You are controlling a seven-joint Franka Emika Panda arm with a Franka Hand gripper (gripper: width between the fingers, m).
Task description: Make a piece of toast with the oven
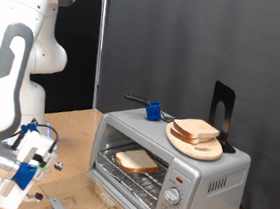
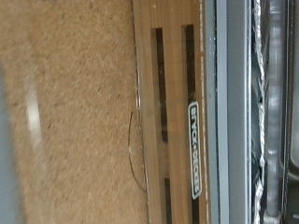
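Observation:
The silver toaster oven (image 1: pixel 188 178) stands on the table at the exterior view's right. Its front looks open, and a pale slice of toast (image 1: pixel 136 161) with a brown crust lies on the wire rack inside. Two more slices of bread (image 1: pixel 196 129) lie stacked on a round wooden plate (image 1: pixel 202 148) on top of the oven. My gripper (image 1: pixel 19 172) hangs low at the exterior view's lower left, close to the oven's front, with nothing visible between its fingers. The wrist view shows no fingers, only the cork tabletop (image 2: pixel 65 103) and the oven's metal edge and rack (image 2: pixel 266 112).
A blue object with a dark handle (image 1: pixel 152 112) and a black stand (image 1: pixel 222 113) sit on top of the oven. Two round knobs (image 1: pixel 170 198) are on the oven's front right. A dark curtain hangs behind. A grey piece (image 1: pixel 59 208) lies at the bottom edge.

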